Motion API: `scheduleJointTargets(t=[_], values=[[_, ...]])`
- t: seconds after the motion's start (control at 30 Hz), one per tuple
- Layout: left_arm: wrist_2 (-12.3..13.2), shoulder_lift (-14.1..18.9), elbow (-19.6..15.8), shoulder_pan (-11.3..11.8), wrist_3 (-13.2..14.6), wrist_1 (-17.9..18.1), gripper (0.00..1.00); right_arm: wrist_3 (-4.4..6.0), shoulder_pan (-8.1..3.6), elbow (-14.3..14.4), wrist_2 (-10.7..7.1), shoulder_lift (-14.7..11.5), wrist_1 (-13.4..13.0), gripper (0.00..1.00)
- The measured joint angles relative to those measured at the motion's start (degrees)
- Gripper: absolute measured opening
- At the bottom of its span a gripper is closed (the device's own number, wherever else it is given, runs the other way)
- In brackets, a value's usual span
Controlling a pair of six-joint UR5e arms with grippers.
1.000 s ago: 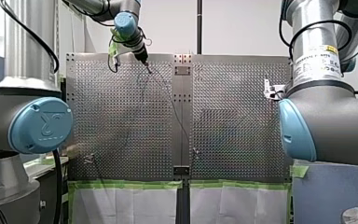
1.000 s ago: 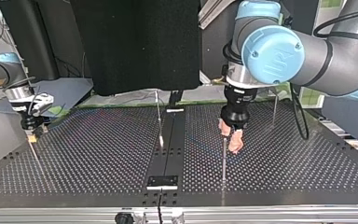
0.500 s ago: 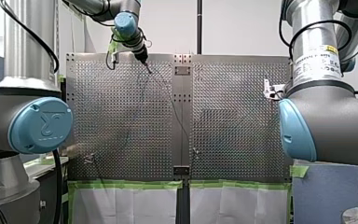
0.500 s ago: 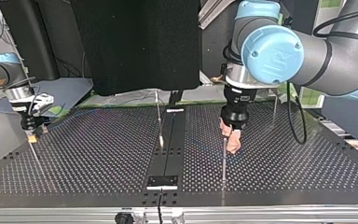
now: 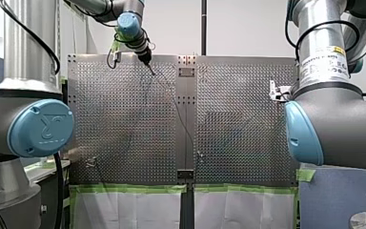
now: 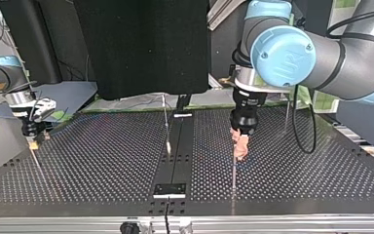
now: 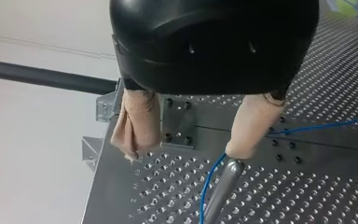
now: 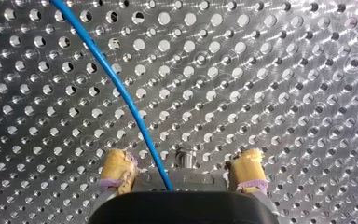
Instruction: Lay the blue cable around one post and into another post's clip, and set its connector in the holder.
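In the left wrist view my left gripper [image 7: 186, 153] is open, its beige pads wide apart. One pad [image 7: 249, 133] rests against the top of a metal post [image 7: 221, 189]. The blue cable [image 7: 210, 179] climbs beside that post and runs off across the plate. In the top view this gripper [image 6: 240, 145] hangs over the same post [image 6: 233, 168]. My right gripper [image 8: 182, 161] is open too, with yellow pads. A stretch of blue cable [image 8: 121, 88] passes between them, untouched, next to a small post [image 8: 184, 156]. A flat bolted plate sits on the centre strip at the table's near edge.
Two more posts stand on the perforated table [image 6: 102, 161], one by the centre strip [image 6: 166, 122] and one at the back right [image 6: 286, 117] of the top view. My right gripper [image 6: 33, 134] is low at the table's left edge there. Green tape [image 5: 128, 189] lines the front view's near edge.
My left gripper has turned a little about the post's top and shifted slightly towards the top view's left. The right arm has stayed still.
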Motion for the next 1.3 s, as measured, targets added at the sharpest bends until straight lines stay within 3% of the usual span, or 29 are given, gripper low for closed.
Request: scheduleJointTargets(t=[0.43, 0.63, 0.87, 1.3], values=[[-0.15, -0.16, -0.01, -0.1, 6.18, 0.06, 1.0, 0.0, 0.06, 0.01, 0.0, 0.0, 0.06, 1.0], [-0.23, -0.18, -0.01, -0.13, 6.89, 0.03, 1.0, 0.0, 0.03, 0.01, 0.0, 0.0, 0.09, 1.0], [-0.36, -0.23, -0.04, -0.13, 5.92, 0.06, 1.0, 0.0, 0.02, 0.01, 0.0, 0.0, 0.09, 1.0], [-2.1, -0.28, -0.18, 0.18, -0.57, 1.01, 1.0, -0.09, 0.05, 0.01, 0.05, 0.0, 0.14, 1.0]])
